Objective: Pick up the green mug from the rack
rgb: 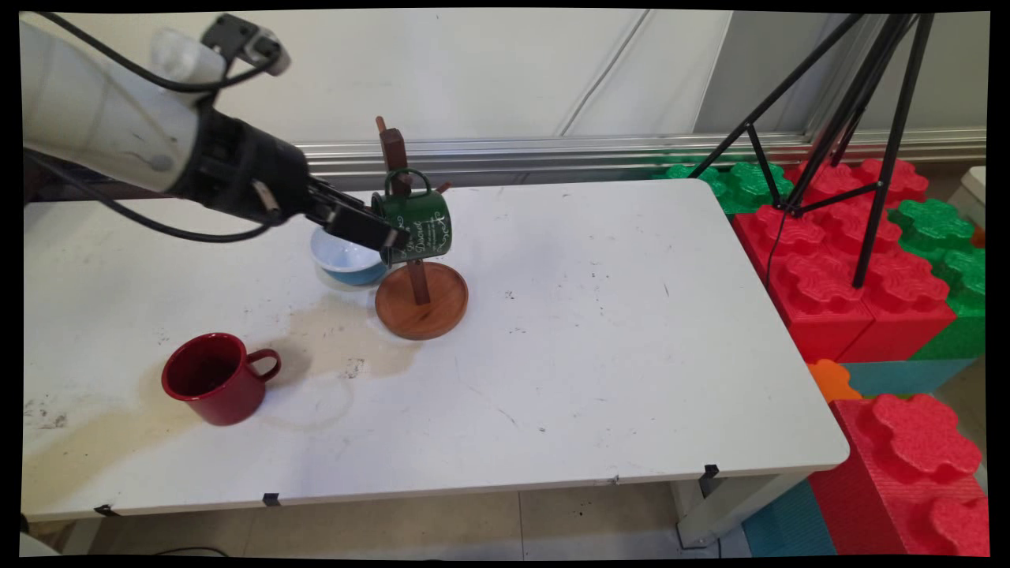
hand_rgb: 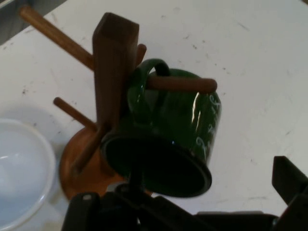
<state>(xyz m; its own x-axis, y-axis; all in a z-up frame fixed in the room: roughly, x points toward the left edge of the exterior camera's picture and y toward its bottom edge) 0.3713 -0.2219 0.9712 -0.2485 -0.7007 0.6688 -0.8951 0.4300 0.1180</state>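
The green mug point(rgb: 416, 225) has a glossy, enamel-like finish with sharp highlights. The mug stand point(rgb: 418, 296) is brown wood, smooth, with a satin sheen on its post, pegs and round base. The red mug point(rgb: 217, 379) is glossy outside and dark inside. The bowl point(rgb: 343, 256) is smooth and glazed, white within, blue without. The desk point(rgb: 615, 339) is matt white, scuffed and stained brownish. The end effector point(rgb: 379, 234) is matt black.

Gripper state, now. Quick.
Gripper: open, by the green mug's rim; the mug's handle is hooked over a peg of the wooden mug tree.
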